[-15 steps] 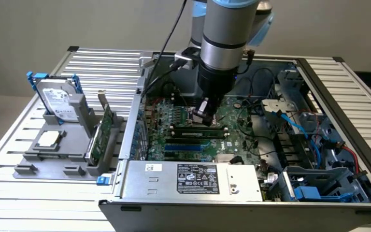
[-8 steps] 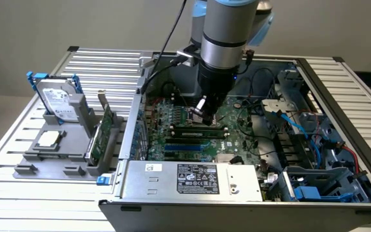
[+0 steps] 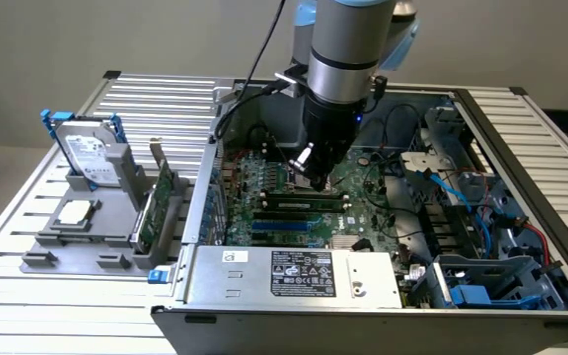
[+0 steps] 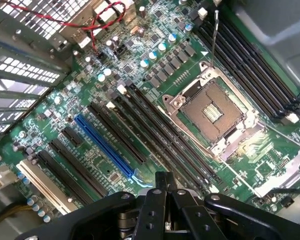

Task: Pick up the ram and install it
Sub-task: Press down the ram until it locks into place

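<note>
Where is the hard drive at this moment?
The hard drive stands upright in the grey holder on the exterior view's left, outside the computer case, with the green card beside it.

The white label [image 3: 302,273] on the power supply [image 3: 294,277] carries print too small to read.

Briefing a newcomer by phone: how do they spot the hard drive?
Find the grey holder on the exterior view's left of the open computer case. The hard drive stands upright in it, the only silver slab in a blue frame.
</note>
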